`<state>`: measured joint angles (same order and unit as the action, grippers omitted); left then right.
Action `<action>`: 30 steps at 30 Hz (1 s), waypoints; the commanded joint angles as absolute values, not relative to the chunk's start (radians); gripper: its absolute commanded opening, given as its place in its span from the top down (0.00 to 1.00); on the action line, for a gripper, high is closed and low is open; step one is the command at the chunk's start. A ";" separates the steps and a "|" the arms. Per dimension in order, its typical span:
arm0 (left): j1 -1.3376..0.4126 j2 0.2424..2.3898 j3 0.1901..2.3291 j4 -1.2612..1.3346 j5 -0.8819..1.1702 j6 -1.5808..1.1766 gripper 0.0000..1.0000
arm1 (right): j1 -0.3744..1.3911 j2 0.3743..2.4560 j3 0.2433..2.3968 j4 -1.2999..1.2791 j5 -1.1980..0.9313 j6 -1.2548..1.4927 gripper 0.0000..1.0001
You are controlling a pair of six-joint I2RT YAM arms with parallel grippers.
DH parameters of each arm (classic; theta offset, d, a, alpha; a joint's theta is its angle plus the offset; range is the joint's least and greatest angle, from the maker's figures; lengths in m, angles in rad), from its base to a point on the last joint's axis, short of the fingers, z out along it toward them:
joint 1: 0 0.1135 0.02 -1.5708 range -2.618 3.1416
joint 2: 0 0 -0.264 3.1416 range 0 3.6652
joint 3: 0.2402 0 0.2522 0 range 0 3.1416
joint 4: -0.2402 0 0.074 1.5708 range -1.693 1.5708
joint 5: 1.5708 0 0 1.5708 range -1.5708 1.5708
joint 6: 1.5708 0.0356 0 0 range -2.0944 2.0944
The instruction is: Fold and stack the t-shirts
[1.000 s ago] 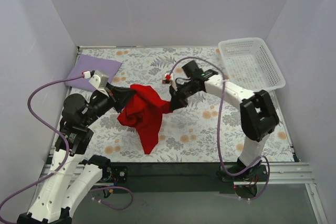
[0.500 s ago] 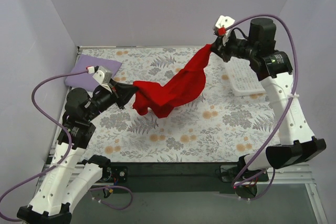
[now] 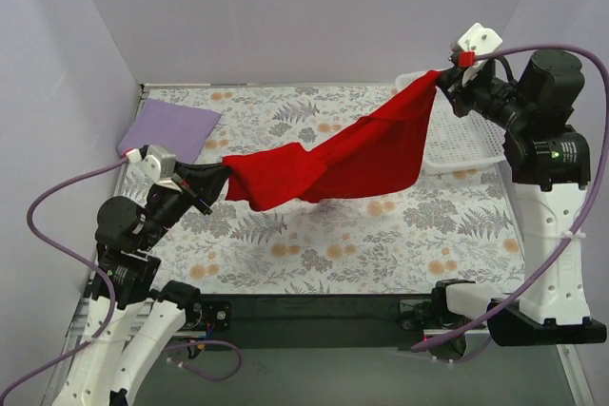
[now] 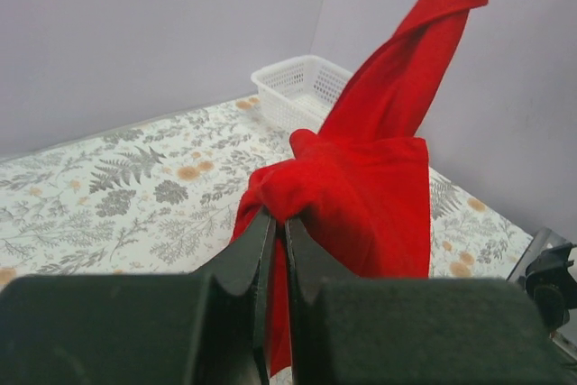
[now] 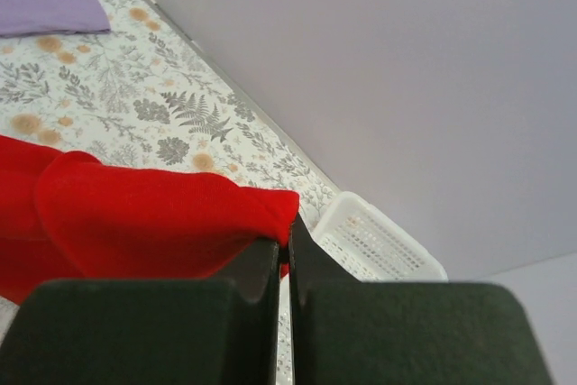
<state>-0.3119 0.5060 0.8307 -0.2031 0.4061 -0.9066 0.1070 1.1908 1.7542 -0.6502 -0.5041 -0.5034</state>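
The red t-shirt hangs stretched in the air between both arms, sagging over the middle of the table. My left gripper is shut on its left end, high above the table's left side; in the left wrist view the cloth bunches at the jaws. My right gripper is shut on the other end, raised high at the back right; the right wrist view shows red cloth pinched at the jaws. The lilac t-shirt lies folded flat at the back left corner.
A white lattice basket stands at the back right, partly behind the right arm and the cloth. The flower-patterned table cover lies under the shirt. Purple-grey walls close the back and sides.
The right arm has swung up and out to the back right, pulling the red t-shirt from a hanging bunch into a long stretched band. The left gripper has drawn back leftward.
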 commanded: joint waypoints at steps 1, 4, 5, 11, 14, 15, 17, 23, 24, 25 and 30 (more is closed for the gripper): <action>-0.316 0.437 0.831 -0.193 0.327 -0.934 1.00 | 0.066 1.137 1.746 -0.617 -0.500 -0.474 0.99; -0.316 0.390 0.839 -0.195 0.362 -0.960 1.00 | 0.026 1.108 1.758 -0.623 -0.546 -0.451 0.99; -0.316 0.382 0.842 -0.199 0.391 -0.968 1.00 | 0.015 1.103 1.767 -0.626 -0.561 -0.446 0.99; -0.316 0.370 0.876 -0.213 0.500 -1.018 1.00 | -0.083 1.106 1.853 -0.644 -0.785 -0.388 0.99; -0.316 0.359 0.850 -0.210 0.488 -1.063 1.00 | -0.097 1.104 1.816 -0.623 -0.908 -0.348 0.99; -0.314 0.356 0.835 -0.207 0.451 -1.072 1.00 | -0.097 1.106 1.793 -0.605 -0.928 -0.325 0.99; -0.314 0.354 0.776 -0.198 0.402 -1.123 1.00 | -0.095 1.117 1.705 -0.534 -0.968 -0.252 0.99; -0.316 0.504 0.605 -0.095 0.246 -1.329 1.00 | 0.049 1.225 1.560 -0.448 -0.804 -0.210 0.99; -0.316 0.541 0.594 -0.081 0.236 -1.357 1.00 | 0.108 1.253 1.549 -0.446 -0.772 -0.228 0.99; -0.314 0.578 0.583 -0.066 0.221 -1.379 1.00 | 0.141 1.309 1.537 -0.440 -0.679 -0.232 0.99; -0.278 0.877 0.578 -0.009 0.140 -1.466 1.00 | 0.267 1.561 1.553 -0.348 -0.445 -0.178 0.99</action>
